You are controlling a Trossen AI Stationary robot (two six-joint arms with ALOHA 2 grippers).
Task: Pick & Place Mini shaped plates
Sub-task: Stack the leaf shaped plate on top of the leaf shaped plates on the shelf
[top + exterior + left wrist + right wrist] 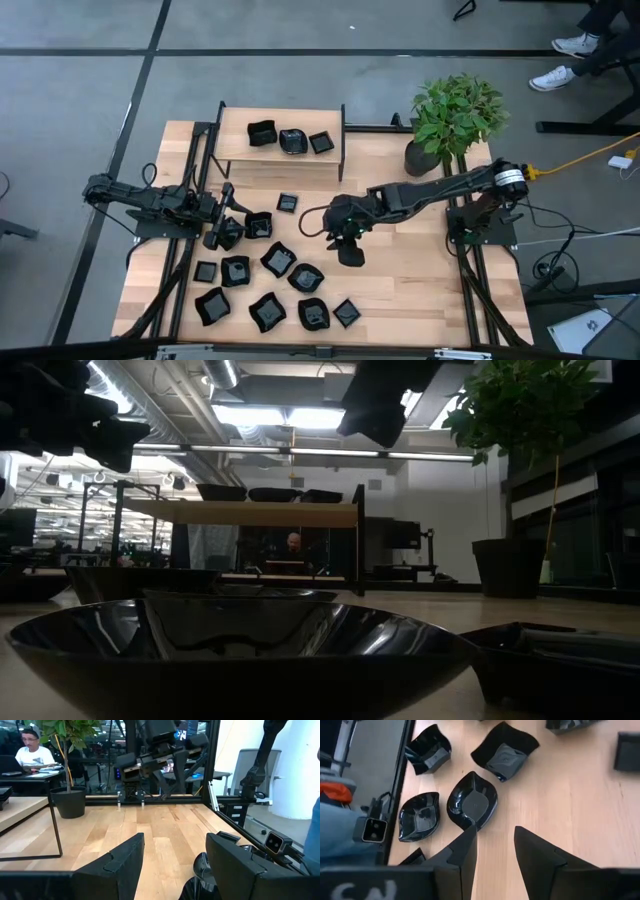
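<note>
I have the right gripper (349,252) hanging over the bare wood, just beside the cluster of small glossy black shaped plates (270,285) on the front left of the light wooden table (420,290). Three more plates sit on the raised wooden shelf (232,150) at the back. In the right wrist view, the leaf-shaped plate (472,805) lies just ahead of the fingers (462,851). For a good pick I would come down straight, with one finger inside the rim. Its jaws stand partly open and hold nothing. The left gripper (222,232) waits at the cluster's left, jaws partly open and empty
</note>
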